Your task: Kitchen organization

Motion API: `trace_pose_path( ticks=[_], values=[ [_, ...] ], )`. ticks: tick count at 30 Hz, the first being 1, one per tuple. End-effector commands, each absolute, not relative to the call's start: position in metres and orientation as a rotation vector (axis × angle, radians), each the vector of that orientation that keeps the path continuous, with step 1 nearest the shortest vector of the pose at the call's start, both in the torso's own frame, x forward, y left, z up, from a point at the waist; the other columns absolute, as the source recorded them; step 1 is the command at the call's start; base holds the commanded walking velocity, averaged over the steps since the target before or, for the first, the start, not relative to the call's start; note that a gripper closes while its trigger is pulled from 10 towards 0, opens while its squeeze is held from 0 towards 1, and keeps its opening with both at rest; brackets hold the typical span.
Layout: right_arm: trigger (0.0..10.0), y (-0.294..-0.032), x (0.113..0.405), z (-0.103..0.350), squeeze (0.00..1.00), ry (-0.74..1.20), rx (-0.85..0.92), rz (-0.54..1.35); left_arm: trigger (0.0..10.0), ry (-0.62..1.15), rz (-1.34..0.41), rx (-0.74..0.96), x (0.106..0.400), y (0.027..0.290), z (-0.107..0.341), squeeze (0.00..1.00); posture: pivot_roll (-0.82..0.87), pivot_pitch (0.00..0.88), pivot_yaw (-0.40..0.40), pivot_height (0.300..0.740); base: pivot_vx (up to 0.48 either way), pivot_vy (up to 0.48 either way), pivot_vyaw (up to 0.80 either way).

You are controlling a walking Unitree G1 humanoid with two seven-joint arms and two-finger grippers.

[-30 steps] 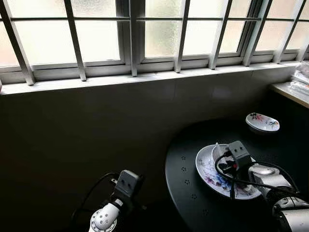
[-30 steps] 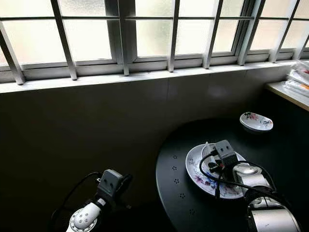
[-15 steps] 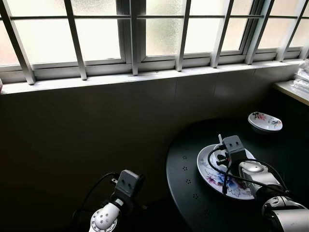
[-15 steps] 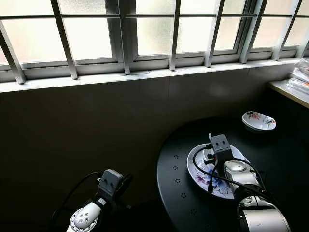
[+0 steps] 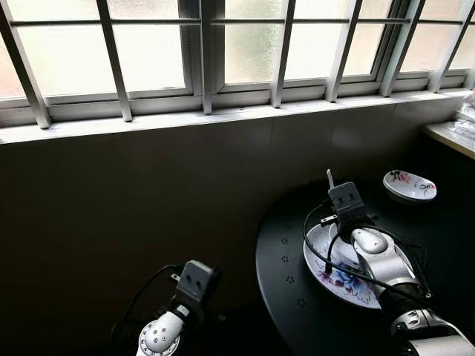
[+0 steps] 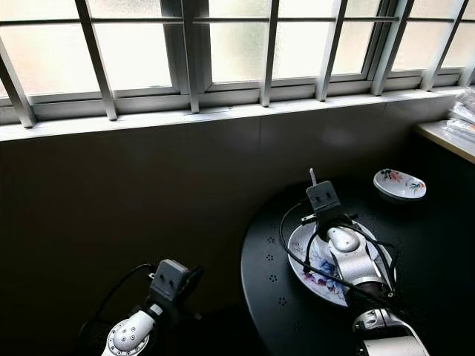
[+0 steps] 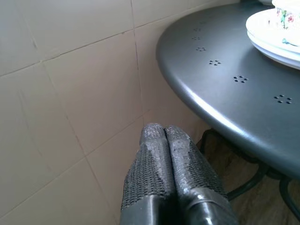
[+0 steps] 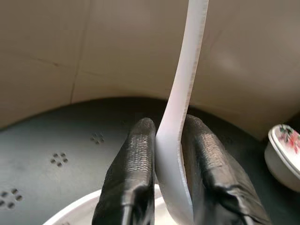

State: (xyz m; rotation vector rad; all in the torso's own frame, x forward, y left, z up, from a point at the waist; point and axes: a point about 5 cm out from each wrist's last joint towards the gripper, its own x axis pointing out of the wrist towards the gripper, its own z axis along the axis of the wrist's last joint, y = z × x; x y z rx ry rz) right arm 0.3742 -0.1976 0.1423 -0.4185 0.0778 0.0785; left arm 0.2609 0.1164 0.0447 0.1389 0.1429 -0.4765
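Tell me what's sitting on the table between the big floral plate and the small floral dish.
Nothing: between the big floral plate and the small floral dish, the eye views show bare dark table.

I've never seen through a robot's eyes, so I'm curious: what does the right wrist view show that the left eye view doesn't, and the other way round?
Right wrist view: the right gripper seen close, its fingers clamped on a white spoon.
Left eye view: the barred window, the left gripper hanging low by the wall.
Both: the dark round table, the floral plate and the small floral dish.

Round table [image 7: 225, 101]: matt dark metal, perforated. Plate [image 6: 304, 259]: glossy floral ceramic. Wall tiles [image 7: 70, 93]: smooth. Right gripper's fingers [image 8: 133, 173]: textured black rubber.
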Motion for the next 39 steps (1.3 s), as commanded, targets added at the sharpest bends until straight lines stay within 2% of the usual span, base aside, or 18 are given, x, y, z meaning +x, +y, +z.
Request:
trace_pose_path(
  ticks=[1, 7, 14, 19, 39],
  values=[
    [0.0, -0.190, 0.372, 0.152, 0.00, -0.010, -0.425, 0.096, 10.0, 0.129, -0.478, 0.131, 0.262, 0.115, 0.048, 0.00, 0.05, 0.000, -0.034, 0.740, 0.000, 0.000, 0.00],
    [0.0, -0.164, 0.353, 0.143, 0.00, -0.091, -0.421, 0.209, 10.0, 0.075, -0.439, 0.100, 0.262, 0.121, 0.055, 0.00, 0.05, 0.000, -0.030, 0.740, 0.000, 0.000, 0.07],
    [0.0, -0.147, 0.337, 0.136, 0.00, -0.124, -0.416, 0.264, 10.0, 0.063, -0.423, 0.098, 0.264, 0.125, 0.056, 0.00, 0.05, 0.000, -0.026, 0.740, 0.000, 0.104, 0.80],
    [0.0, -0.142, 0.334, 0.135, 0.00, -0.133, -0.414, 0.281, 10.0, 0.056, -0.418, 0.099, 0.265, 0.126, 0.057, 0.00, 0.05, 0.000, -0.026, 0.740, 0.000, 0.480, 0.80],
    [0.0, -0.127, 0.318, 0.123, 0.00, -0.120, -0.396, 0.324, 10.0, 0.049, -0.413, 0.120, 0.267, 0.126, 0.057, 0.00, 0.05, 0.000, -0.032, 0.740, 0.000, 0.000, 0.80]
  ],
)
